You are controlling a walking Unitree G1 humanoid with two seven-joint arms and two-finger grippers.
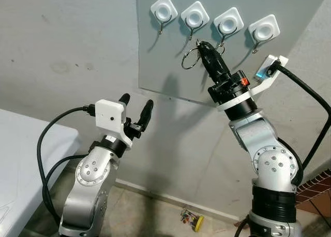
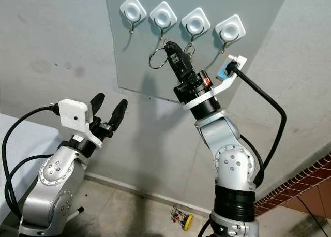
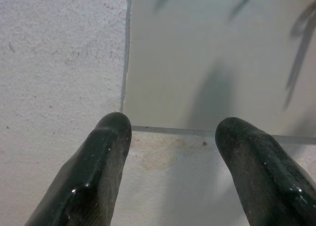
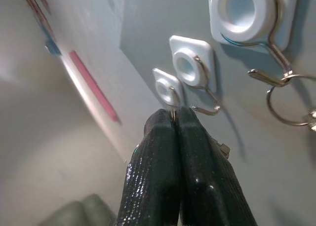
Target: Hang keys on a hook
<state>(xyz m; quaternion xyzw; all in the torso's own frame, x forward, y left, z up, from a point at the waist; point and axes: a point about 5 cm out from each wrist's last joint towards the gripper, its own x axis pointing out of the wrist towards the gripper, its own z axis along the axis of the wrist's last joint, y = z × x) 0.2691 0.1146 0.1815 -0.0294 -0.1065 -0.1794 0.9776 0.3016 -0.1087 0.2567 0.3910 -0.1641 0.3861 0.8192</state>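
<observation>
Four white hooks sit in a row on the grey panel [image 1: 170, 66], and we sweep across from the left: the white bench [image 1: 26, 154] edges in low at the side, then the left gripper [image 1: 135, 108] is raised in front of the wall with its fingers spread wide and nothing between them, well short of the action. Next comes the first hook [image 1: 163, 12], bare, then the second hook [image 1: 194, 17], and this is where it matters: the key ring [image 1: 190, 58] hangs just below that hook, pinched in the right gripper [image 1: 203, 45], whose fingers are pressed tight together on it. From the wrist camera another ring [image 4: 286, 105] looks already hung on the nearest hook [image 4: 269, 75]. To finish well, I'd say lift the ring slightly above the wire tip of the second hook, ease toward the panel, then lower so the loop drops over before the fingers part. Down on the floor, a small yellow-tagged bunch [image 1: 192, 219] lies by the wall.
</observation>
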